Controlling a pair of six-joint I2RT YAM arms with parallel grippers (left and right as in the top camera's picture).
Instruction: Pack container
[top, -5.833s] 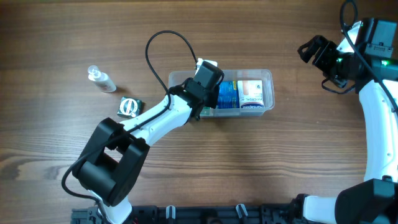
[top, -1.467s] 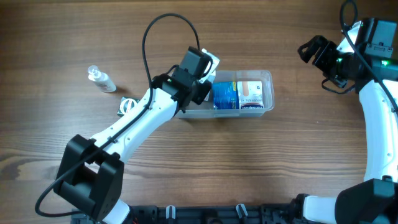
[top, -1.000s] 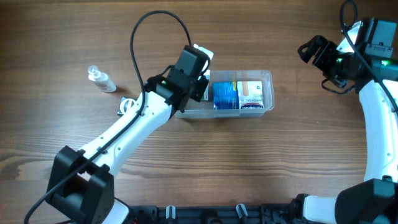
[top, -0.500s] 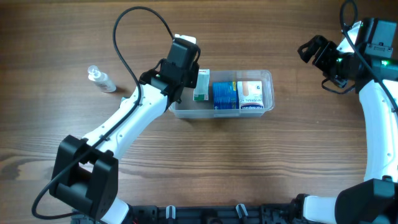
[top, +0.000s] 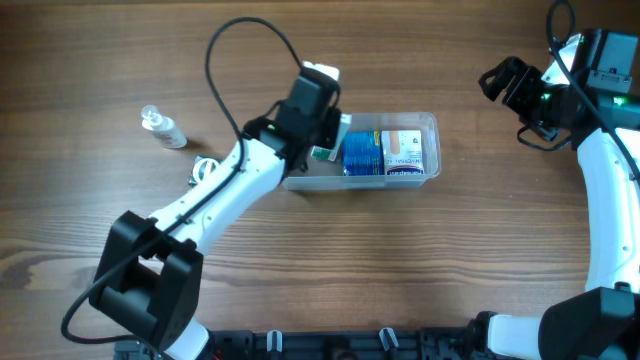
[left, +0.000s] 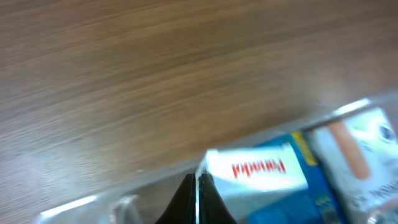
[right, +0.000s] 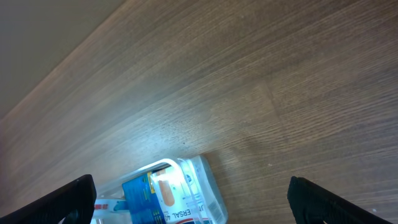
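Observation:
The clear plastic container (top: 431, 124) lies at mid-table and holds a blue box (top: 364, 153), a plaster box (top: 406, 150) and a small green-and-white box (top: 341, 134) at its left end. My left gripper (top: 322, 122) is over that left end, shut with nothing between the fingers. In the left wrist view its fingertips (left: 196, 179) are beside the white box with red lettering (left: 255, 171), inside the container's rim (left: 348, 109). My right gripper (top: 508, 84) is open and empty, high at the far right. The container also shows in the right wrist view (right: 210, 186).
A small clear bottle (top: 163, 128) lies at the left. A round silver item on a dark card (top: 204, 170) sits partly under my left arm. The arm's black cable loops above the container's left side.
My left gripper rose and drew back a little to the left, leaving the green-and-white box standing inside, then moved right again over the container's left end. The right arm has not moved.

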